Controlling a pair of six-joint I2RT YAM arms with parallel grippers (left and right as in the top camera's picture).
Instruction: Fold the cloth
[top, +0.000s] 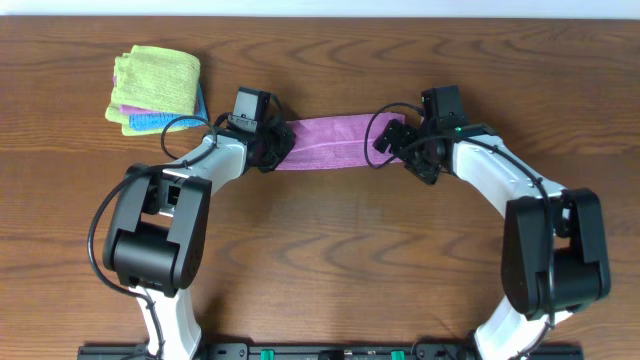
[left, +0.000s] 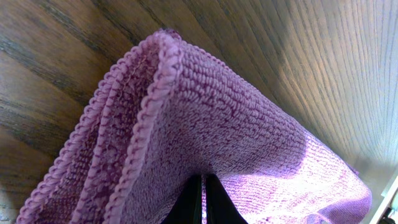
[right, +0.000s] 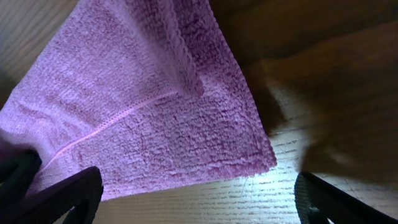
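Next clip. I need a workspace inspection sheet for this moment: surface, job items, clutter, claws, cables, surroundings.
Surface: wooden table, dark brown grain, no spills seen.
Job's things: purple cloth, a long strip spanning the gap between the two arms; the left wrist view shows doubled hemmed edges.
Clutter: stack of folded cloths at the far left, lime-green on top, pink and blue beneath, apart from the purple one.
Claws: left claw shut on the strip's left end; right claw open over its right end, fingers wide apart.
Cables: left arm's cable loops beside the base; right arm's cable loops near the wrist, over the strip's end.
Surroundings: pale strip beyond the far edge; black rail at the near edge.
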